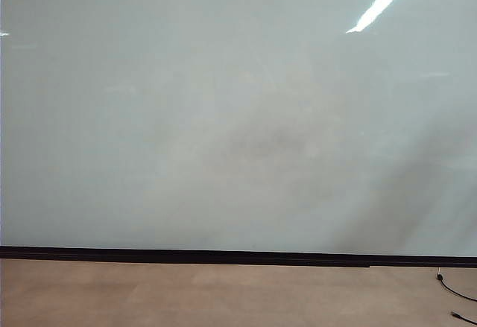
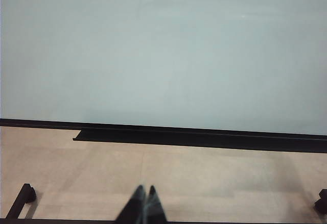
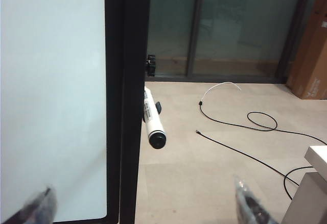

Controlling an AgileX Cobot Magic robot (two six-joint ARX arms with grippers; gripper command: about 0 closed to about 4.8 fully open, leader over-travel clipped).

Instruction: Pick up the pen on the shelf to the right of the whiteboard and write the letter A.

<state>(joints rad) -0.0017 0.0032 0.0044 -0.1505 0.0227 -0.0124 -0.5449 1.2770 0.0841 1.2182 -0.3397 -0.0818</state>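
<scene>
The pen [image 3: 153, 122] juts from a holder on the whiteboard [image 3: 51, 91] frame's right edge, cap end outward for grasping; the right gripper [image 3: 145, 208] faces it, jaws wide and empty; the left gripper [image 2: 144, 203] hangs closed, idle, below the unmarked board.

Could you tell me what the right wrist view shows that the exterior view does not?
Only the right wrist view shows the pen sticking out beside the whiteboard's black frame, the right gripper with its fingers wide open and nothing between them, glass doors and a cardboard box. Only the exterior view shows a bright ceiling-light reflection. Both show the whiteboard, tan floor and black cable. No letter A is visible.
</scene>
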